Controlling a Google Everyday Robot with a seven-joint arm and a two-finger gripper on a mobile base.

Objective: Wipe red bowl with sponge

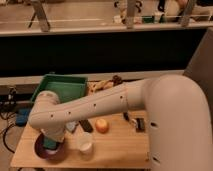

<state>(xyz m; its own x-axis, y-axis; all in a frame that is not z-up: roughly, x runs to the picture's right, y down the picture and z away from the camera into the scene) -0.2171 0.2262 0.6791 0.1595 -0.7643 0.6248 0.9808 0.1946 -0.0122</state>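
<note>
Quick count: one table (117,150), one green tray (60,91) far left, one bowl (44,152) near left with one sponge (49,144) in it. One white cup (85,144) just right of the bowl, one orange fruit (102,125) mid-table. Dark bits (86,125): three I think, one left of the fruit, two further right. One arm (100,105), one gripper (53,137), down at the bowl, mostly hidden. One brownish pile (104,84) at the far edge, contents uncountable.

Warm, dim light falls from above on my bench (120,145); my pale arm (100,107) catches most of it; my hand (51,140) sits in its shadow, low over the red bowl (40,149) at front left.
</note>
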